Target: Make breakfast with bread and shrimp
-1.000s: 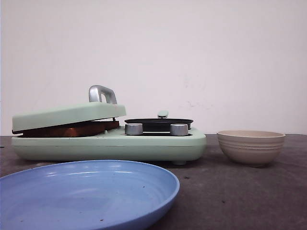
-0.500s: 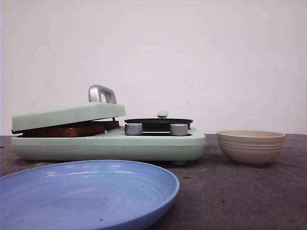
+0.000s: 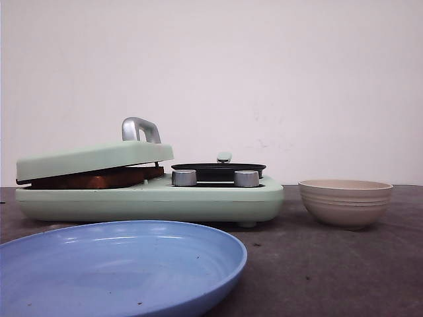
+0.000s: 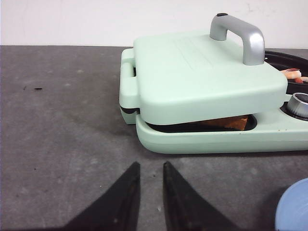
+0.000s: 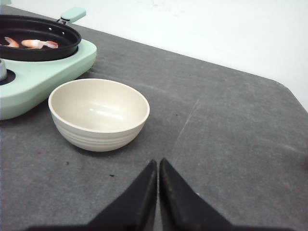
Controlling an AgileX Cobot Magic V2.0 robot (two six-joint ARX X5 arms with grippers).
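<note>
Claws low over table (image 4: 57, 125): L (image 4: 148, 169) slightly apart, R (image 5: 158, 166) closed, both empty.

A staged test bench, not a lived-in kitchen.
A bare white wall (image 3: 264, 66) backs the plain grey tabletop (image 5: 231, 125), with one mint-green breakfast cooker (image 3: 152, 198).

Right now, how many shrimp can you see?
2, both in the black pan: one shrimp mid-pan, another at the frame edge. More may be hidden.
</note>
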